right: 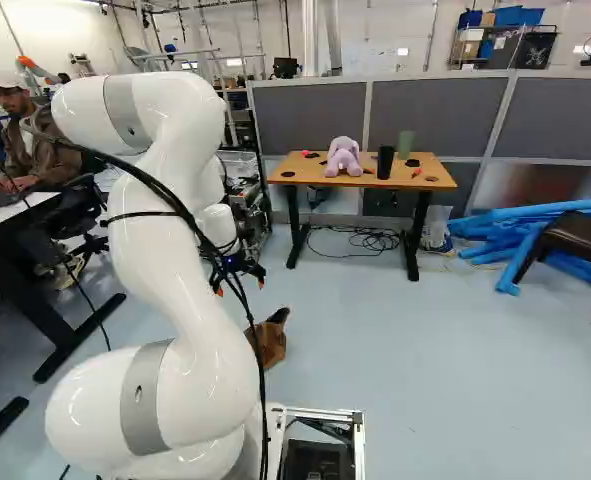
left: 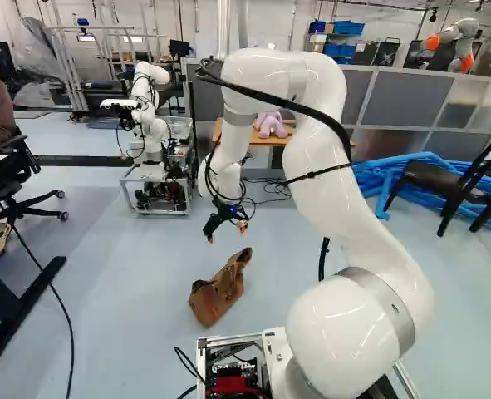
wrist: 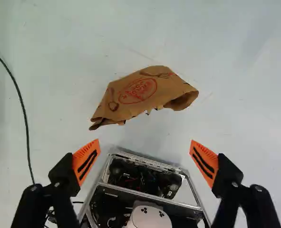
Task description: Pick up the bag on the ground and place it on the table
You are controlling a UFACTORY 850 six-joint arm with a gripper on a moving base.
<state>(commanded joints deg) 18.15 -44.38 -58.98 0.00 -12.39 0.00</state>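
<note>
Gripper: nearest the wrist camera; black, hanging above the floor near the bag in the left base view [left: 227, 233]. Released, its two fingers spread wide apart, orange pads [wrist: 86, 161] facing each other.
Bag: brown paper [wrist: 145, 92], crumpled, with red print and drawn cutlery. Lies on the floor ahead of the fingers in the wrist view, apart from both; one end curls open.
Base: silver metal frame [right: 320, 412] with dark parts inside; in the wrist view it shows between and beyond the fingers, on the side away from the bag.
Arm: white [left: 336, 166], arching up from the joint at the foot and bending down to the gripper; black cables run along it.
Floor: pale blue-grey [left: 137, 241], with a thin black cable [left: 62, 307] at the left of the left base view.
Table: wooden top [right: 385, 182], black legs, well beyond the bag, near the partition [right: 405, 110]. On top, a lilac plush toy [right: 343, 158], a black cup [right: 385, 163], a green cup [right: 405, 145].
Under table: tangled cables [right: 370, 240].
Tubes: blue heap [right: 505, 230] right of the table in the right base view, a dark chair [right: 575, 235] beside it.
Second robot: white [left: 149, 100], on a wheeled-looking frame left of the arm in the left base view.
</note>
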